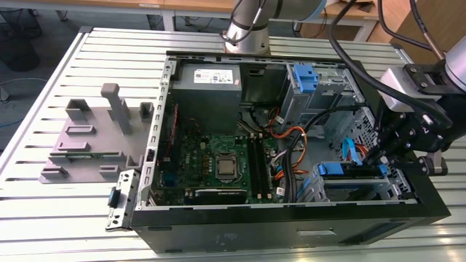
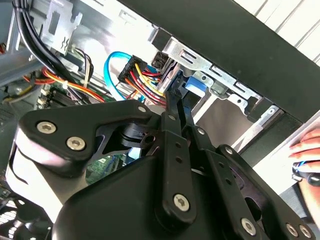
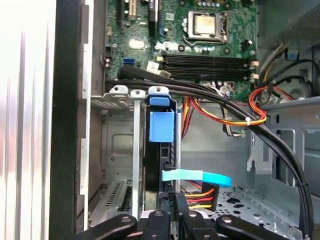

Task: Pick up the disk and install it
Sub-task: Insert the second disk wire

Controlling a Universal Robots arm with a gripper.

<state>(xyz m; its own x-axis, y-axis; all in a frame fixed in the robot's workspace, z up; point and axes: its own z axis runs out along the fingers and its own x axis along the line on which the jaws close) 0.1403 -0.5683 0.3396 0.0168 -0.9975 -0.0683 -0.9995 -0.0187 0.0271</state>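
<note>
The black gripper (image 3: 172, 220) is nearly shut at the cable end of the blue-bracketed silver disk (image 3: 161, 127), which is sitting directly ahead in the grey metal drive cage (image 3: 117, 150).

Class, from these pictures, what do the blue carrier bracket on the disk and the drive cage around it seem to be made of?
Blue carrier bracket: probably moulded plastic, uniform matte blue with soft edges. Drive cage: apparently bare sheet metal, dull grey with stamped slots and folded tabs.
</note>
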